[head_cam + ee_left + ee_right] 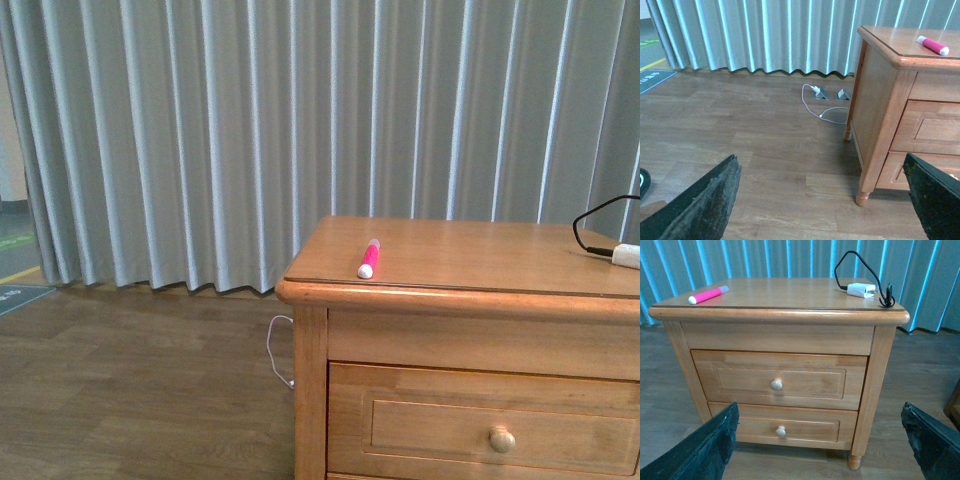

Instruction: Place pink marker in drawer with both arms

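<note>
The pink marker (368,258) is just lying on top of the cabinet (780,315) near its left front corner, and the top drawer (780,380) is closed. Both the left gripper (820,200) and right gripper (820,440) are spread wide, holding nothing.

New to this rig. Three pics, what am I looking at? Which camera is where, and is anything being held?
It is a two-armed robot. The front view comes from its body; the other two come from cameras on each wrist, and the black wedges at their bottom corners are gripper fingers: left gripper, right gripper. Both are open and hold nothing. A wooden cabinet stands ahead, its top drawer closed. On top lie a pink marker and a white plug on a black cable.
</note>
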### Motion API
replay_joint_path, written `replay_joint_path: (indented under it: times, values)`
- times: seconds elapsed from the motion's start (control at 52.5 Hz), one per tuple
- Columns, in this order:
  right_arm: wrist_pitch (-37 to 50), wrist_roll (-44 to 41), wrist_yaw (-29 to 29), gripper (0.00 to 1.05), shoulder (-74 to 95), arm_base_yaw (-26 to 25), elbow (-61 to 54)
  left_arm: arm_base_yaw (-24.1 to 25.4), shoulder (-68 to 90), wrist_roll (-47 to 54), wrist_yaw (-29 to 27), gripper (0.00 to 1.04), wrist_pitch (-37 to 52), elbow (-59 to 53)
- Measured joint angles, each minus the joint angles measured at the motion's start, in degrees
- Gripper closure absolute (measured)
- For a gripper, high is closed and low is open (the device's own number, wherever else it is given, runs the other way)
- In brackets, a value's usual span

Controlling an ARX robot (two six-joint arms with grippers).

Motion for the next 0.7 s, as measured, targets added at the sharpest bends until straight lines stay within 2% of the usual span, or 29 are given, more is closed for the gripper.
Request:
replay_joint_path:
  times: [0.704]
  values:
    - [0.0, 0.0, 0.0, 0.09, 0.0, 0.0, 0.0, 0.0, 0.0, 0.0, 0.0, 0.06, 0.0, 0.0]
